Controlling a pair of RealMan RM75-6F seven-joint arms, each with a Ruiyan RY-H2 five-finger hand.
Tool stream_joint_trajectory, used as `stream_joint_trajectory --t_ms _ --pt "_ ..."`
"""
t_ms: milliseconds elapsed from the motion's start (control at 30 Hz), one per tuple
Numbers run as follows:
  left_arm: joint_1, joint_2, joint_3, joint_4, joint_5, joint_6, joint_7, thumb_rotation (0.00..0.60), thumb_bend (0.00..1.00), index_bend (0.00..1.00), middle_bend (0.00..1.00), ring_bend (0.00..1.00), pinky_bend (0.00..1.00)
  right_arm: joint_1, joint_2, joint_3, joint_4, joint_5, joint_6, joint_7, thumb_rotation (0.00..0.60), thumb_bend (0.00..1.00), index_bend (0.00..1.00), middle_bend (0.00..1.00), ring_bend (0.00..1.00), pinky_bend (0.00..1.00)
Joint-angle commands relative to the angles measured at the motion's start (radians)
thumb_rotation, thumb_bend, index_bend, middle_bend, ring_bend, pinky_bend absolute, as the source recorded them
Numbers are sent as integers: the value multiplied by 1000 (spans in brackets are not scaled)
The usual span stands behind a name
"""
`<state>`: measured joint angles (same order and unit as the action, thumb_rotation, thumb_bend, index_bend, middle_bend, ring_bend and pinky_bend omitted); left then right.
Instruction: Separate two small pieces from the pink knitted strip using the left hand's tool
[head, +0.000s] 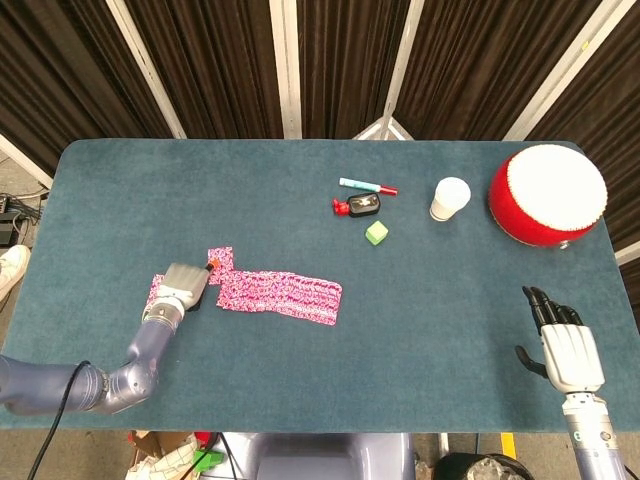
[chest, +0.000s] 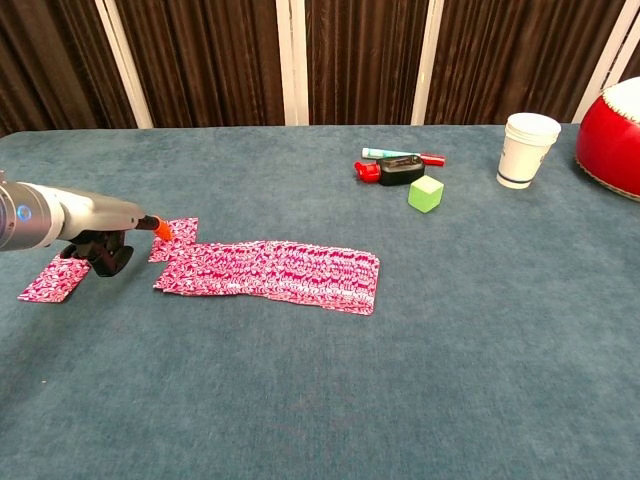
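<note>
The long pink knitted strip lies flat on the blue table left of centre. One small pink piece sits just beyond the strip's left end, still touching it. A second small piece lies further left, partly under my left hand in the head view. My left hand's orange fingertip touches the near small piece. My right hand hovers open at the table's near right edge, holding nothing; only the head view shows it.
At the back centre lie a teal and red marker, a black and red object and a green cube. A white cup and a red drum stand far right.
</note>
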<state>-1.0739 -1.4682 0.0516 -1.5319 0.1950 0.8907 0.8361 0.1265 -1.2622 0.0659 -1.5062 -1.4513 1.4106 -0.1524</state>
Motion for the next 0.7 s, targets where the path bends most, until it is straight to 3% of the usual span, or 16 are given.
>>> stream_joint_trajectory --t_ms 33,700 --pt "-10 -7 0 25 -17 -14 13 600 1000 99 843 811 716 1 1 -1 -1 3 -5 4 600 285 14 150 228 238" --pt "-75 -83 -31 216 -136 -74 80 600 1000 100 843 811 716 1 -1 2 0 15 -9 -7 600 285 14 150 228 238"
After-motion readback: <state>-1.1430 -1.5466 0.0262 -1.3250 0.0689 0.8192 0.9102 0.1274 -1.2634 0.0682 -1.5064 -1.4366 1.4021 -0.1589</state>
